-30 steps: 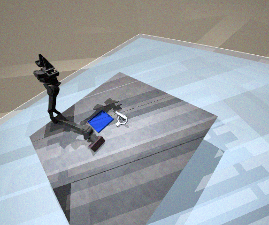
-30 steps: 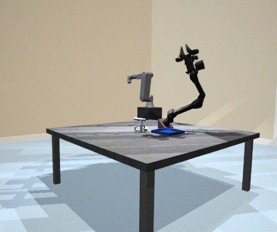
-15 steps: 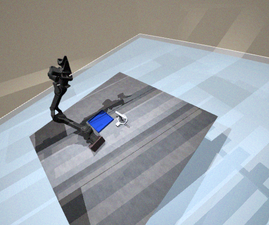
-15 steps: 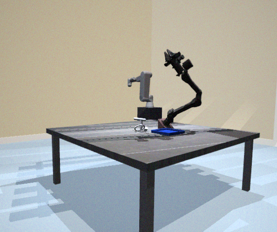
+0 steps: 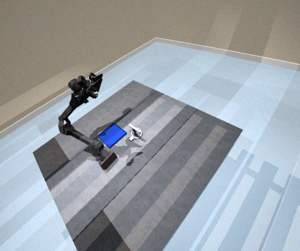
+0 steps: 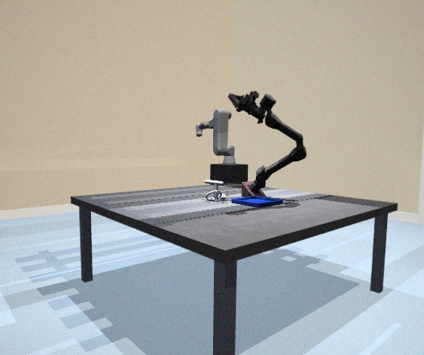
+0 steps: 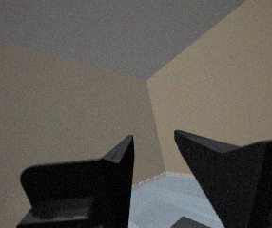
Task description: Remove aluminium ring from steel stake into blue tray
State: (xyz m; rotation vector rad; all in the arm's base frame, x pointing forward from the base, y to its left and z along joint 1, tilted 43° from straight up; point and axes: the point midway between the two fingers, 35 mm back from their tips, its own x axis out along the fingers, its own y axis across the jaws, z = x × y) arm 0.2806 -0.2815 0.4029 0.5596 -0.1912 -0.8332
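1. and up high now, reaching above the table (image 5: 171, 162) (image 6: 300, 225) with the black arm (image 5: 78, 137) (image 6: 280, 162), well clear of the work.
2. showing the gripper (image 5: 99, 84) (image 6: 233, 102) (image 7: 153, 137) apart, with a plain gap between the dark fingers and nothing clamped there.
3. pointing those fingertips out past the table, with walls and pale blue floor (image 7: 160, 204) in the wrist view.
4. down to the main attraction: looking at the aluminium ring (image 5: 142, 133) (image 6: 206, 197), around the lower part of the steel stake (image 5: 137, 130) (image 6: 216, 188), under the cross-bar (image 5: 133, 127) (image 6: 214, 182).
5. seemingly tilted in the exterior view, rather than flat; too small for telling exactly where metal meets metal.
6. spotting the welded tab (image 5: 131, 138) (image 6: 223, 197) too, sticking out on the side towards the arm's brown base (image 5: 113, 159) (image 6: 246, 187).
7. just beside the stake, catching sight of the blue tray (image 5: 114, 137) (image 6: 257, 201), flat on the table, without the ring inside.
8. and in the background, noticing a grey arm (image 6: 220, 132) on a black block (image 6: 229, 174), beyond the table.
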